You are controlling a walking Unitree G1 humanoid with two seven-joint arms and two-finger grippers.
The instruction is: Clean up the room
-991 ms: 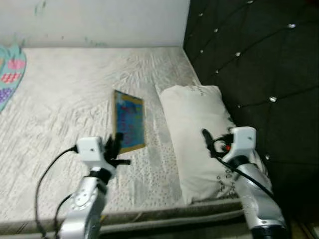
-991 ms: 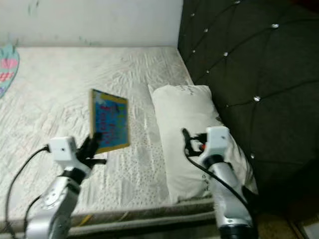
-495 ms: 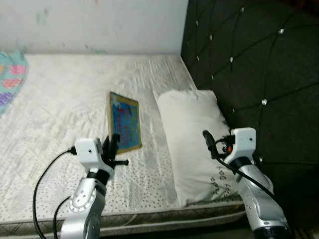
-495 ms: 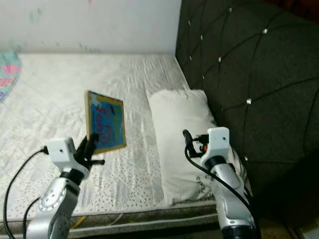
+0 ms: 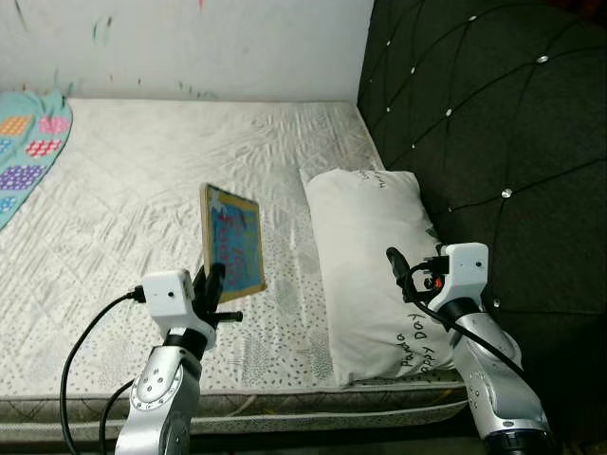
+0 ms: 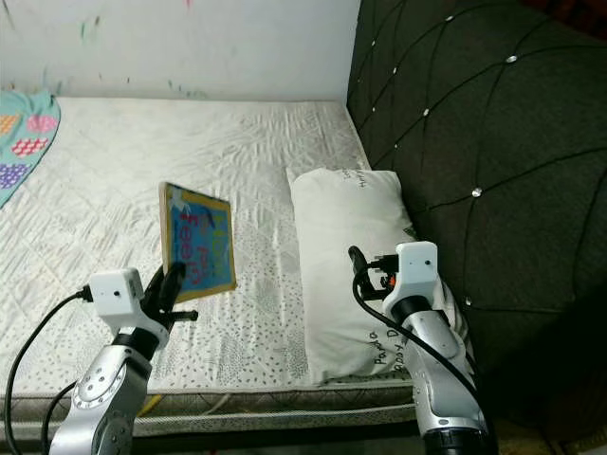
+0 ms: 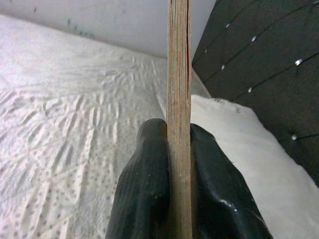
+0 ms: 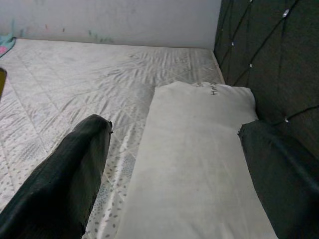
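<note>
My left gripper (image 5: 211, 284) is shut on the lower edge of a thin book (image 5: 233, 241) with a blue cover and tan border, held upright above the white mattress (image 5: 142, 180). In the left wrist view the book's edge (image 7: 179, 74) stands between the two black fingers (image 7: 144, 189). My right gripper (image 5: 398, 268) hangs open above the near end of a white pillow (image 5: 365, 246), nothing between its fingers (image 8: 65, 174). The pillow (image 8: 194, 164) lies lengthwise beside the dark headboard.
A dark tufted headboard (image 5: 484, 133) rises on the right. A white wall (image 5: 190, 43) closes the far side. A teal patterned blanket (image 5: 24, 142) lies at the mattress's far left. The mattress's front edge (image 5: 285, 406) runs just before my arms.
The camera has shifted, so more of the blanket shows. The book stays in my left gripper, the right gripper stays open over the pillow.
</note>
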